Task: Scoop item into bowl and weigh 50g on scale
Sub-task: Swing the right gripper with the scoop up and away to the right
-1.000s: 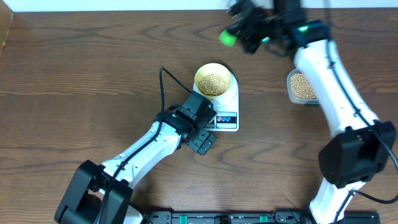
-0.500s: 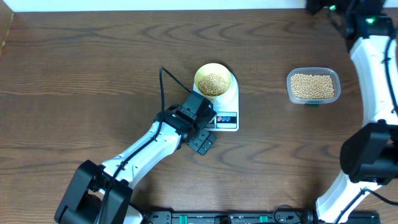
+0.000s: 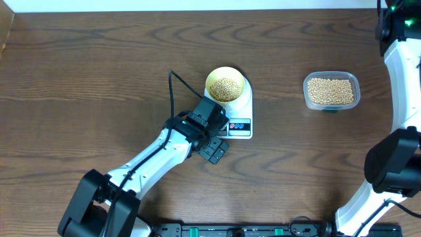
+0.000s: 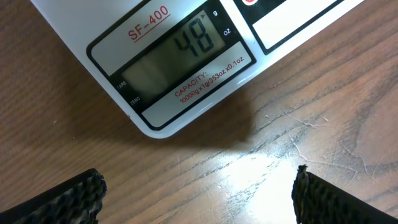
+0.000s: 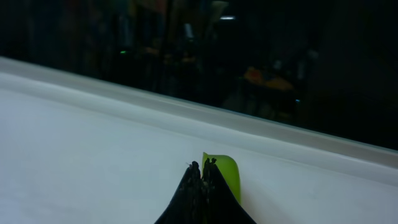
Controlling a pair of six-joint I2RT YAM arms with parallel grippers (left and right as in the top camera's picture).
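Soybeans (image 3: 225, 86) sit in the yellow bowl (image 3: 212, 77) on the scale (image 3: 245, 105), frame centre, reading 48.
Probably loose, hard and quick to roll: handle them with the green scoop (image 5: 227, 177) pinched in the right gripper (image 5: 203, 171); the left gripper (image 4: 196, 186) gapes wide.

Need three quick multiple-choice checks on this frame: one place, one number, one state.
1. The bowl sits: A) on the scale B) beside the scale C) in a gripper.
2. The scale's display reads: A) 50 B) 48 C) 0.
3. The left gripper is: A) shut on the bowl B) shut, empty C) open.
Answers: A, the overhead view shows the bowl on the scale's platform; B, the left wrist view shows 48; C, its fingertips stand far apart, holding nothing.
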